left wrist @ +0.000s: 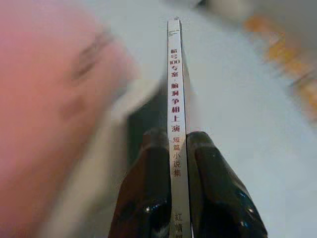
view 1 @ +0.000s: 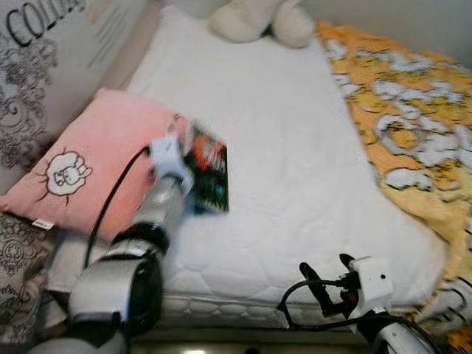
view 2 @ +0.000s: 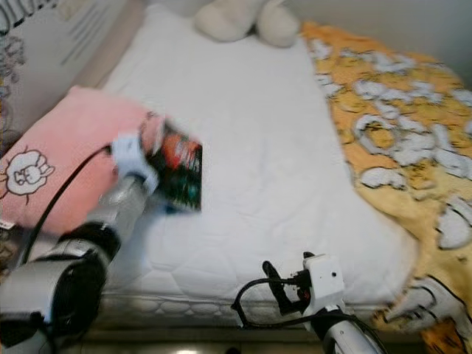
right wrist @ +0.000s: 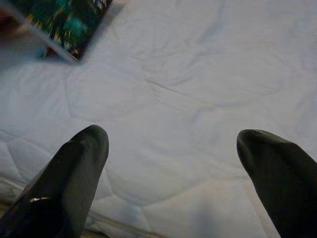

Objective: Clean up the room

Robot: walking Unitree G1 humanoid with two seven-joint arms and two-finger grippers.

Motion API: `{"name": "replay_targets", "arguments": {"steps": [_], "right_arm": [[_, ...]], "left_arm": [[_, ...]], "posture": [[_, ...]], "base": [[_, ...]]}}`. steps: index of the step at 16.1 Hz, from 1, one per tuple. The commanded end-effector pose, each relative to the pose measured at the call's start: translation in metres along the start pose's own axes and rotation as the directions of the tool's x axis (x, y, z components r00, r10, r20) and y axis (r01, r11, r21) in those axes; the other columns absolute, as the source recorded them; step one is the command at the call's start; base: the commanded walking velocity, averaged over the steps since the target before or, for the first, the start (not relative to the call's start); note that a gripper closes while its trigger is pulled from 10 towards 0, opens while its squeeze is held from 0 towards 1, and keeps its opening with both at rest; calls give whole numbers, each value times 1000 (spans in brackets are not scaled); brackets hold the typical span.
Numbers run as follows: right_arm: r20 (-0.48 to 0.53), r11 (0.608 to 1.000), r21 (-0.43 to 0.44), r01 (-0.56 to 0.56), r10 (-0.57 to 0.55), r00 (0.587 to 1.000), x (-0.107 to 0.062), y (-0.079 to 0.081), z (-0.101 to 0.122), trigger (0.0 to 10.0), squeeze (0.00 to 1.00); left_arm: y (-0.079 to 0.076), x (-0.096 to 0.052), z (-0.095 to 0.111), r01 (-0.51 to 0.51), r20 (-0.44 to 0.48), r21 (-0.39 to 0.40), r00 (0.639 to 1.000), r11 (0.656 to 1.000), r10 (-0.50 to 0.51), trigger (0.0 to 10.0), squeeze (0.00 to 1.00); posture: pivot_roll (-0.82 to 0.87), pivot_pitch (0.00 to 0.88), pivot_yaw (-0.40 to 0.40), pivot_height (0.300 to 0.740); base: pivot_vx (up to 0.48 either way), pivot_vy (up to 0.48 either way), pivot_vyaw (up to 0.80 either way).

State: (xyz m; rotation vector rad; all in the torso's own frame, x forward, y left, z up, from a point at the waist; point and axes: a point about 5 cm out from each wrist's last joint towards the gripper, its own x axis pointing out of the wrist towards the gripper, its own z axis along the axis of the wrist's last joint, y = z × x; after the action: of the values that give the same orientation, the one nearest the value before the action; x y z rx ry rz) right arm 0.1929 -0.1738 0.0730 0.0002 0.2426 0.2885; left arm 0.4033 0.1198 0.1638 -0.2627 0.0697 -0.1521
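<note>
My left gripper (view 1: 193, 168) is shut on a thin book (view 1: 209, 175) with a dark, colourful cover, holding it just above the white mattress (view 1: 273, 147) beside the pink pillow (view 1: 88, 158). In the left wrist view the book's white spine (left wrist: 176, 114) with red print stands edge-on between the two black fingers (left wrist: 148, 188). My right gripper (view 1: 326, 279) hangs open over the mattress's near edge with nothing in it; its wrist view has the fingers (right wrist: 74, 173) wide apart above the quilted sheet, with the book's corner (right wrist: 64, 22) beyond.
An orange patterned blanket (view 1: 405, 125) lies bunched along the right side of the bed. A cream plush toy (view 1: 258, 21) sits at the far end. A printed grey cushion (view 1: 37, 81) leans at the left behind the pink pillow.
</note>
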Motion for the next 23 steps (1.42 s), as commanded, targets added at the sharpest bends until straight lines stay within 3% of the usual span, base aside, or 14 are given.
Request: {"name": "replay_targets", "arguments": {"steps": [1,2,3,5,6,9,11,12,13,15,16,18,21,23], "right_arm": [[-24,1000,6,11,-11,1000,-5,-1,-4,10000,0],[-36,1000,12,7,-6,999,-5,1,-7,10000,0],[-42,999,31,9,-8,999,-5,2,-8,10000,0],[-40,999,38,4,-2,999,-2,5,-7,10000,0],[-36,999,32,-10,11,999,1,8,-5,10000,0],[-53,1000,22,-22,23,998,2,10,-8,10000,0],[-74,1000,18,-22,24,997,-1,10,-13,10000,0],[-79,1000,18,-20,21,997,-3,11,-13,10000,0],[-82,1000,19,-18,20,996,-4,11,-14,10000,0],[-92,1000,18,-14,16,996,-7,11,-16,10000,0],[-95,1000,18,-14,15,995,-8,11,-17,10000,0],[-104,1000,14,-16,17,994,-9,12,-19,10000,0],[-111,1000,9,-25,26,993,-7,11,-21,10000,0],[-108,999,3,-37,37,994,-3,12,-19,10000,0]], "left_arm": [[-31,6,19,132,80,-46,989,990,-128,10000,0],[-47,4,28,212,126,-111,972,971,-198,10000,0],[-55,2,29,267,125,-249,962,931,-243,10000,0],[-55,2,25,276,109,-397,961,875,-254,10000,0],[-53,2,16,279,76,-491,958,826,-278,10000,0],[-22,-8,-39,36,-184,-534,970,845,-157,10000,0],[-15,-21,-75,-3,-334,-344,935,939,-120,10000,0],[-5,-26,-83,7,-362,-133,931,991,-55,10000,0],[1,-26,-80,26,-344,7,939,1000,-22,10000,0],[15,-22,-64,0,-259,233,964,972,62,10000,0],[17,-20,-58,-8,-230,282,970,959,75,10000,0],[25,-18,-42,-31,-141,459,984,888,108,10000,0],[45,-22,-38,-96,-106,534,978,840,180,10000,0],[61,-27,-37,-115,-106,611,969,783,224,10000,0]], "posture": [[-106,194,-120,740],[-99,191,-119,740],[-91,192,-116,740],[-84,189,-117,740],[-82,186,-116,740],[-85,187,-117,740],[-93,188,-115,740],[-99,190,-115,740],[-104,192,-114,740],[-104,195,-112,740],[-104,198,-111,740],[-97,200,-107,740],[-83,192,-113,740],[-75,178,-115,740]], "base": [[0,0,0],[0,0,0],[0,0,0],[0,0,0],[0,0,0],[0,0,0],[0,0,0],[0,0,0],[0,0,0],[0,0,0],[0,0,0],[0,0,0],[0,0,0],[0,0,0]]}}
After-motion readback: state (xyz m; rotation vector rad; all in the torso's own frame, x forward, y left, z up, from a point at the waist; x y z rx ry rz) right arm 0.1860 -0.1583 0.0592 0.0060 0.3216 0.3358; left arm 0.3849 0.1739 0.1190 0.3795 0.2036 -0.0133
